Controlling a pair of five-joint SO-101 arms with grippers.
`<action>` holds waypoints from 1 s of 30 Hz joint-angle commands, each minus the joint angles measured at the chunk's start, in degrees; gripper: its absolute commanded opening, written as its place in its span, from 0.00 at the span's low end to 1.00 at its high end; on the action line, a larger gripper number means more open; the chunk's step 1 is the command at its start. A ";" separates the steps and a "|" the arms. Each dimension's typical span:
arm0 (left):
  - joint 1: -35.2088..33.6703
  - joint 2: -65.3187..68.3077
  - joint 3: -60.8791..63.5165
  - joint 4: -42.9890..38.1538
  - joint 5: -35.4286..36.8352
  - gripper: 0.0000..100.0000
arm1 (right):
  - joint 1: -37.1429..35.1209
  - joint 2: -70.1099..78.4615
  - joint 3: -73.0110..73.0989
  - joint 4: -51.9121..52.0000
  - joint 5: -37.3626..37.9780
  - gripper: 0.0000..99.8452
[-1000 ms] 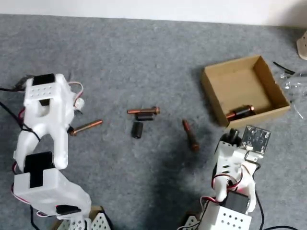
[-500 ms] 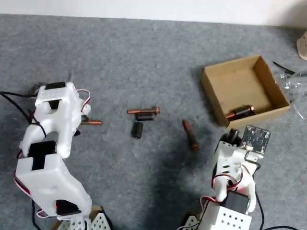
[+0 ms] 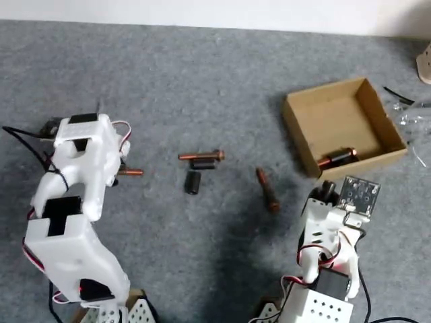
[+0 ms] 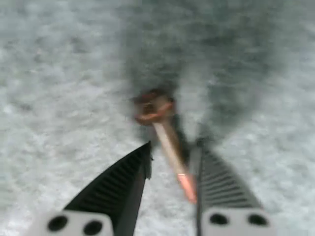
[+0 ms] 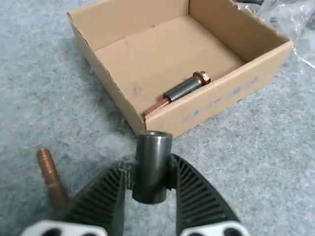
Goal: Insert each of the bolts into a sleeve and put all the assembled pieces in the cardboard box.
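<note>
**Step in hand:** pick-up of the bolt [image 3: 131, 173] at the left of the high view.

- **Left tool:** The left tool [image 4: 173, 146] stands open astride the shaft. The shaft lies on the bench [image 3: 202, 81], nearer one finger than the other.
- **Recommended grasp:** The tool should be centred on the shaft and closed at mid-length, so that the thread stays free for entry.
- **Right tool:** The right tool [image 5: 150, 173] is clamped on a black sleeve [image 5: 151, 160], held upright with its bore open. It sits just in front of the cardboard box [image 5: 113, 34], where one assembled piece [image 5: 181, 91] lies.

**Change from 1.0 s ago:** The left arm has shifted rightward over the bolt. The bolt lay tilted then and now lies level. The right arm is unchanged.
</note>
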 commanded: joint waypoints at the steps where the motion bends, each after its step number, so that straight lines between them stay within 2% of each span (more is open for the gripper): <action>1: -2.86 0.84 0.66 -0.35 0.53 0.02 | -0.57 -0.75 2.59 -2.15 0.62 0.00; 8: -2.77 -6.37 0.66 -0.35 -0.26 0.00 | -0.57 -0.75 2.86 -2.15 0.62 0.00; 15: -2.68 -31.60 0.75 -0.35 -14.24 0.00 | -0.57 -0.75 2.86 -2.15 0.62 0.00; 19: -2.68 -49.10 1.98 -0.35 -24.53 0.00 | -0.57 -0.75 2.86 -2.15 0.62 0.00; 26: -0.75 -75.21 17.01 -0.44 -37.27 0.00 | -0.57 -0.75 2.86 -2.15 0.62 0.00; 30: 2.77 -91.03 30.46 -0.70 -40.44 0.00 | -0.57 -0.75 2.86 -2.15 0.62 0.00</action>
